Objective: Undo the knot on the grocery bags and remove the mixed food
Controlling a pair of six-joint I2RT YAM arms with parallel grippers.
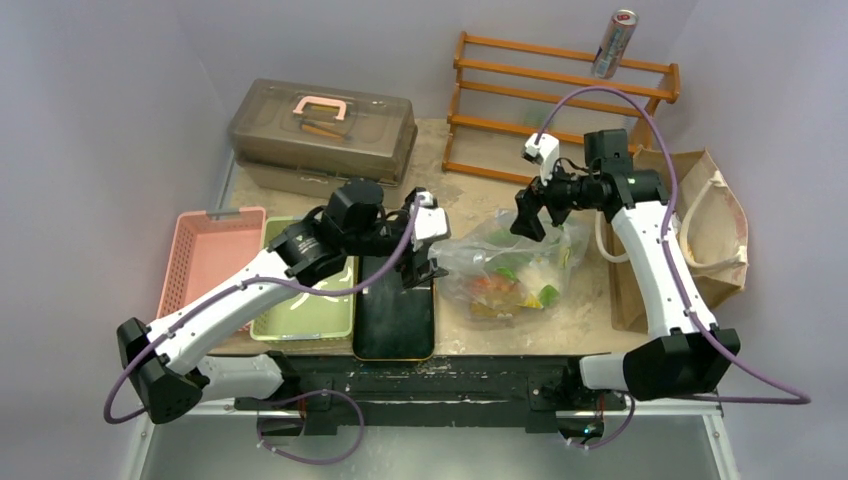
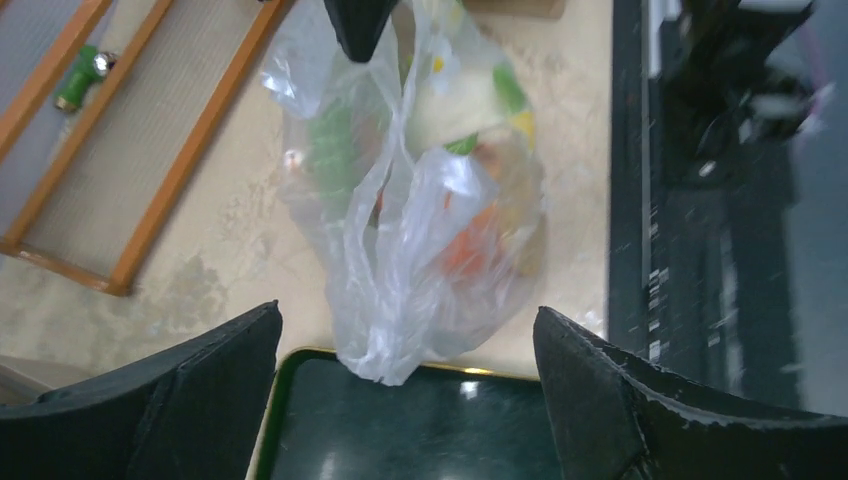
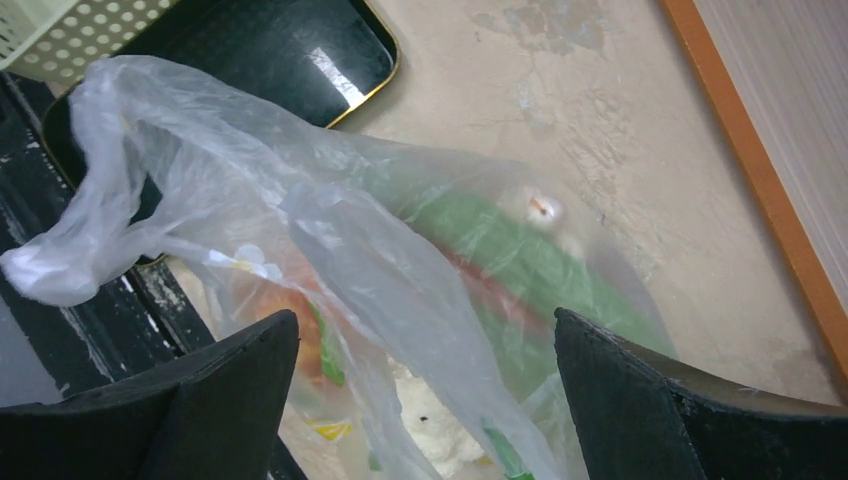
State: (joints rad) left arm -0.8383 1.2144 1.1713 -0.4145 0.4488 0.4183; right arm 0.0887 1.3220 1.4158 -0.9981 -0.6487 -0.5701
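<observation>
Pink perforated plastic basket (image 1: 212, 262) far left, light-green tray (image 1: 303, 312) beside it, then glossy black rectangular tray (image 1: 395, 322). Left gripper (image 1: 426, 266) over black tray's far end, jaws spread wide, empty. Crinkly transparent plastic bag (image 1: 512, 262) on table centre, green and orange food (image 1: 500, 285) inside, loose end overlapping black tray's edge. Right gripper (image 1: 530, 222) over bag's far side, jaws wide, empty. Brown paper bag (image 1: 712, 225) far right.

Between the right fingers (image 3: 200, 400), the crinkly transparent plastic bag (image 3: 330, 230) leaves the bottom edge, its orange-green food (image 3: 510, 255) blurred.
</observation>
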